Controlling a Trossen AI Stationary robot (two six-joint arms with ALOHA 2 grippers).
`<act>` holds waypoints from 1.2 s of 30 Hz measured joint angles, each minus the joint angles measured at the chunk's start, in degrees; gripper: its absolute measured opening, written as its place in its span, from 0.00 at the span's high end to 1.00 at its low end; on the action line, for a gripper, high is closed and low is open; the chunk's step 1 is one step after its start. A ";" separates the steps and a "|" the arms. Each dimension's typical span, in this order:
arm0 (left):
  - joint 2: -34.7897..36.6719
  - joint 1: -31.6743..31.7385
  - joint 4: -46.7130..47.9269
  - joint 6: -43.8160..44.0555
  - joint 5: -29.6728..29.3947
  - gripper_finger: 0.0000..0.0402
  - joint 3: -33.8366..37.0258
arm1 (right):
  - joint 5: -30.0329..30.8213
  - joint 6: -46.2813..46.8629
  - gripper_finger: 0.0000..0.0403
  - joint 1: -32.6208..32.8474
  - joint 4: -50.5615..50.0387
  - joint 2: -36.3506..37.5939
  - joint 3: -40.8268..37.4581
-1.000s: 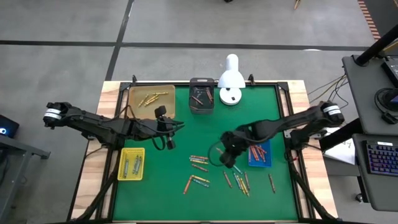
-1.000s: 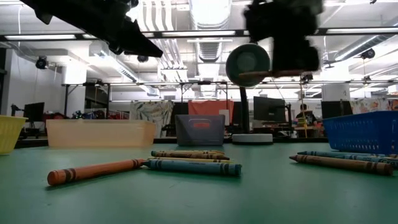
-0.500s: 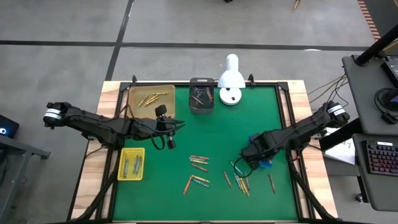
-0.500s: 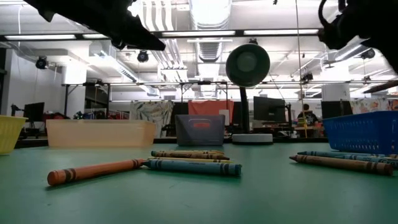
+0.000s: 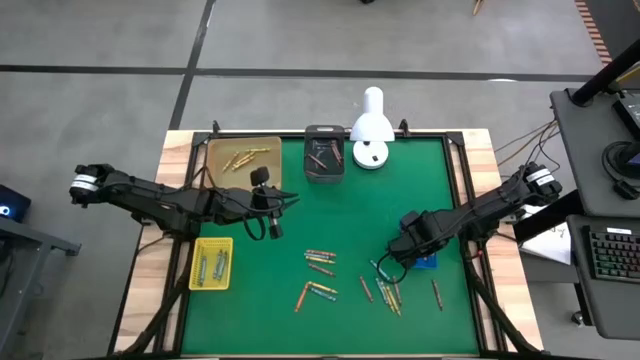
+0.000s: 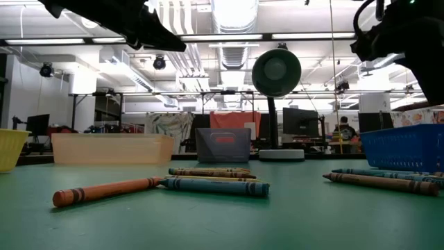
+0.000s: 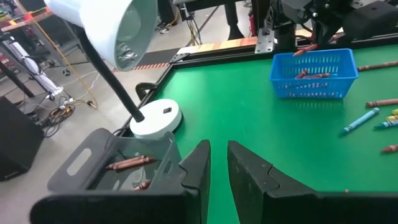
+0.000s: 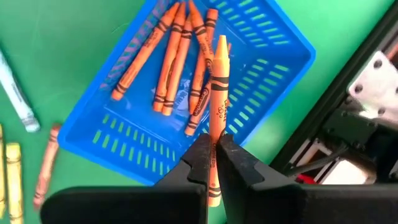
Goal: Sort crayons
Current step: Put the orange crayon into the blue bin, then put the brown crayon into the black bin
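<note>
- The right gripper (image 8: 212,163), its dark fingers pinched tight on a slim orange wax crayon (image 8: 217,93) with a paper wrapper, hangs directly over the blue slotted plastic basket (image 8: 273,81) at the right side of the green table mat (image 5: 290,220).
- That basket already holds several orange crayons (image 8: 180,56), so the held crayon appears to match its bin; the step in hand is judged to be the drop.
- To do it well, the fingers should part only while the crayon's whole length is over the basket floor, not its rim, and from low enough that it does not bounce out.
- The crayon points across the basket towards its far wall; keeping it clear of that wall would help it fall flat among the others.
- Loose mixed-colour crayons (image 5: 322,263) lie scattered on the mat near the basket, not yet sorted.
- The left gripper (image 7: 219,163) waits above the mat's left side, near the dark grey bin (image 7: 118,171), fingers a narrow slit apart and holding nothing.
</note>
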State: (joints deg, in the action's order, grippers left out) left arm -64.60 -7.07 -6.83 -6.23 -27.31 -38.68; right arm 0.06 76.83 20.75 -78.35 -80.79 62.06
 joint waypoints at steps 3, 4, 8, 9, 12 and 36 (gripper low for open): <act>0.00 0.00 -0.02 -0.14 1.13 0.91 0.00 | -0.01 -2.11 0.97 0.00 0.21 0.00 -0.11; -0.02 0.00 0.08 -0.11 1.31 0.91 0.00 | 0.03 -2.02 0.97 0.00 0.18 0.00 -0.21; -0.02 0.00 0.28 1.03 1.36 0.91 0.00 | 5.02 3.05 0.97 -0.02 1.42 0.00 -0.38; -0.02 0.00 0.44 1.11 1.36 0.91 0.00 | 5.52 4.05 0.97 -0.03 2.23 0.00 -0.43; -0.02 0.00 1.18 1.09 1.38 0.91 0.00 | 4.51 4.17 0.95 -0.11 4.23 0.00 -0.46; -0.04 -0.07 6.15 9.41 25.37 0.91 0.36 | 12.87 -8.27 0.68 0.84 6.87 2.40 3.64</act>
State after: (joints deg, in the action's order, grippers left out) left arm -64.64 -7.14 -0.68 3.19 -1.95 -38.31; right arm 12.92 68.56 21.59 -71.47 -78.39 65.70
